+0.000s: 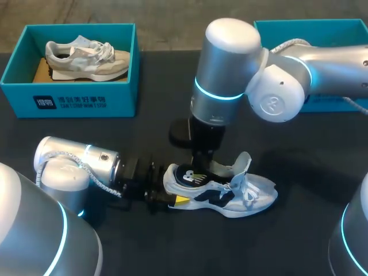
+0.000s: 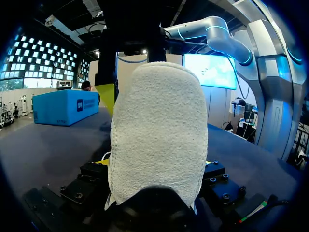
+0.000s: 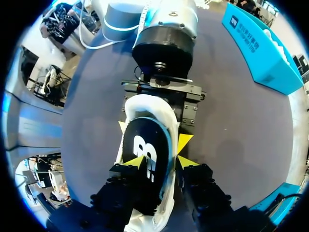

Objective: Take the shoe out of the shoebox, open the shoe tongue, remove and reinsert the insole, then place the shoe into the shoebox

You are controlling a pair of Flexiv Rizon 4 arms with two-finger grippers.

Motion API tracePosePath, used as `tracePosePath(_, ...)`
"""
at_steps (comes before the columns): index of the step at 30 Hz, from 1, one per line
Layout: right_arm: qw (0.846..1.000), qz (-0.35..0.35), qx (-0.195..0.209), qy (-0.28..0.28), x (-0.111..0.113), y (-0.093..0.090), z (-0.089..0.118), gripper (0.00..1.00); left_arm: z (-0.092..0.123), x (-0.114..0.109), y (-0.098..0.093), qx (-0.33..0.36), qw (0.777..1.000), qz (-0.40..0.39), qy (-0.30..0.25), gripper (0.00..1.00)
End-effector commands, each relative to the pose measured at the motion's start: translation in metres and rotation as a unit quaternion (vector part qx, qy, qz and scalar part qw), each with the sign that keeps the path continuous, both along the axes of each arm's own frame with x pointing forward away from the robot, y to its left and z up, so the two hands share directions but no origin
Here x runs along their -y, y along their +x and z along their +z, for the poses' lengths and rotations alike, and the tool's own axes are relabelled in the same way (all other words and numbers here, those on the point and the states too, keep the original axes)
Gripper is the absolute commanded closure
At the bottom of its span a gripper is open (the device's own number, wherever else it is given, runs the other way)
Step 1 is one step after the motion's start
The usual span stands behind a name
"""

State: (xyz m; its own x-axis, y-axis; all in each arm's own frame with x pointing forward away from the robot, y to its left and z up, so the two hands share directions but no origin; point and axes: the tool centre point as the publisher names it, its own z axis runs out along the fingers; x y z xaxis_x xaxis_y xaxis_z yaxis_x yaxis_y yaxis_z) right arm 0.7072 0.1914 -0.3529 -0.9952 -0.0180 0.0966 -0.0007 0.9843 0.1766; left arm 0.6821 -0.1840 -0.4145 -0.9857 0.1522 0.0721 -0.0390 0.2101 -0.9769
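Shoe heel seemingly clamped by left gripper.

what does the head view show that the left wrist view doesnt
Only the head view: a beige shoe lying inside its box, the black insole in the blue shoe, and that shoe's laces and toe.
Only the left wrist view: the blue shoe's fuzzy white heel back, close up, clamped in the left gripper.
Both: the blue shoe, a teal box (I cannot tell which one the wrist view shows) and the right arm.
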Motion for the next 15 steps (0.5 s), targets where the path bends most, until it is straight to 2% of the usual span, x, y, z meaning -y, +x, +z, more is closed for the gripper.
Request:
tracePosePath(1,1.0,0.0,-0.001,0.002,0.002,-0.002,-0.002,0.64,-0.005,0.0,0.001,0.0,1.0,0.001,0.001,1.0)
tracePosePath(7,1.0,0.007,-0.011,0.015,0.006,-0.001,-0.003,0.65,-0.005,0.0,0.001,0.0,1.0,0.001,0.001,1.0)
tracePosePath(15,0.997,0.029,-0.068,0.02,0.003,0.014,-0.005,0.66,-0.005,0.0,0.001,0.0,1.0,0.001,0.001,1.0)
